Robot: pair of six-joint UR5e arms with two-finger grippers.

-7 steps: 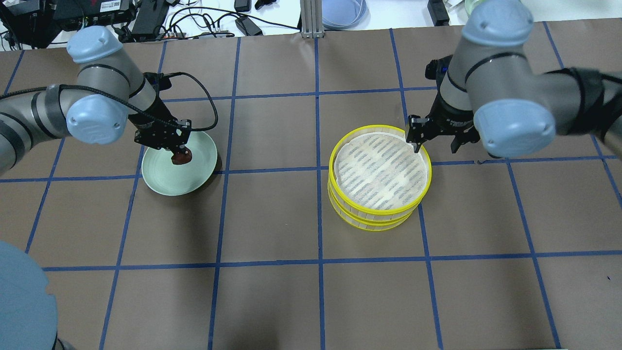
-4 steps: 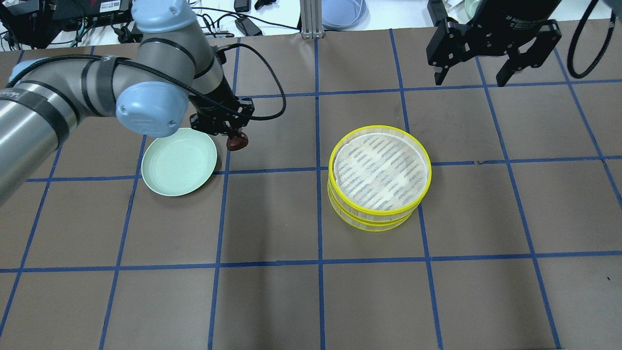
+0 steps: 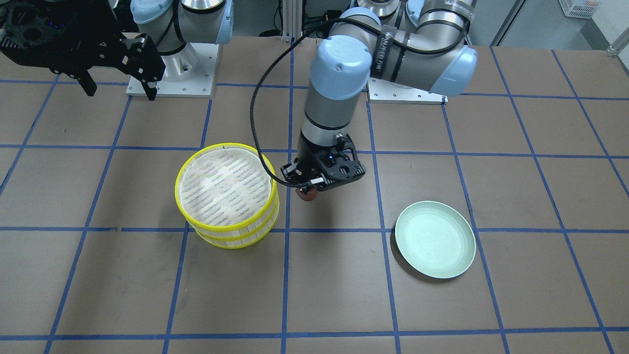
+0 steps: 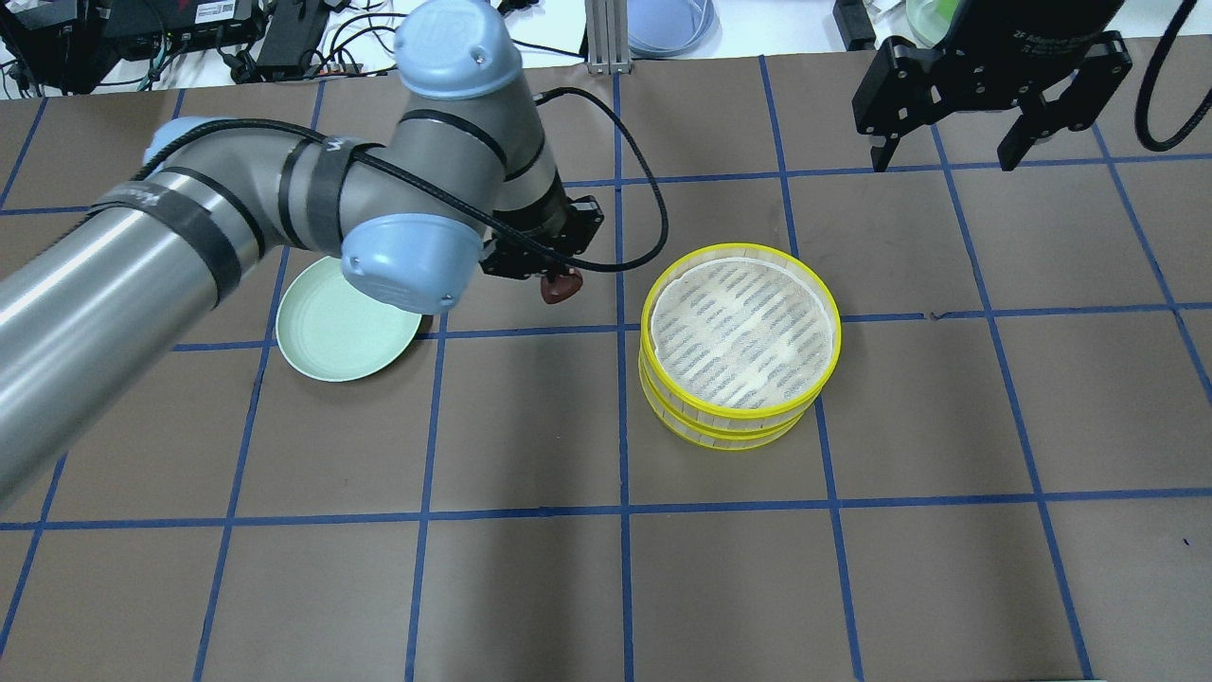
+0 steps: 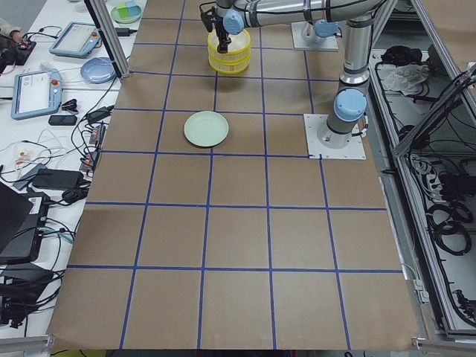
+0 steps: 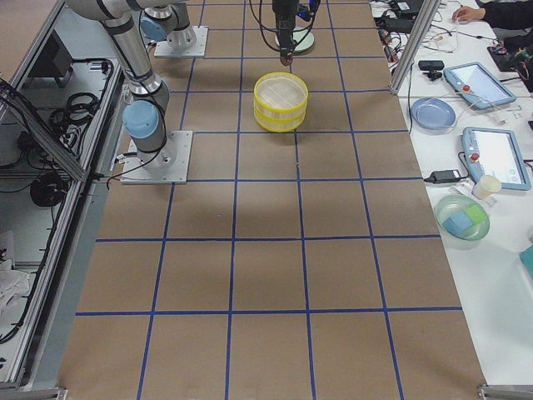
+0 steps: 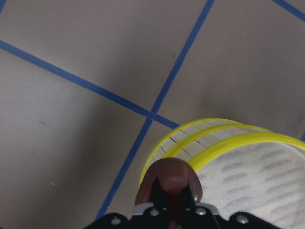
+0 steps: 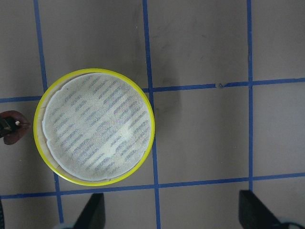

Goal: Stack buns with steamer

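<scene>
The steamer (image 4: pixel 739 249) is two yellow-rimmed trays stacked right of the table's middle; the top tray's white floor is bare. It also shows in the front view (image 3: pixel 225 145), the right wrist view (image 8: pixel 95 72) and the left wrist view (image 7: pixel 224 143). My left gripper (image 4: pixel 554 281) is shut on the dark reddish-brown bun (image 4: pixel 562 290) and holds it in the air just left of the steamer; the bun also shows in other views (image 3: pixel 307 195) (image 7: pixel 167 179) (image 8: pixel 14 126). My right gripper (image 4: pixel 945 159) is open and empty, high at the far right. The cream-white bun is hidden.
The pale green plate (image 4: pixel 322 365) lies empty left of the bun, partly under my left arm, and shows in the front view (image 3: pixel 471 246). Cables, power bricks and a blue dish (image 4: pixel 668 24) lie beyond the far edge. Arm bases (image 3: pixel 172 73) stand at the robot's side.
My left gripper lifted the brown bun off the plate and carried it right, up to the steamer's side. My right gripper left the steamer's rim and rose almost straight up.
</scene>
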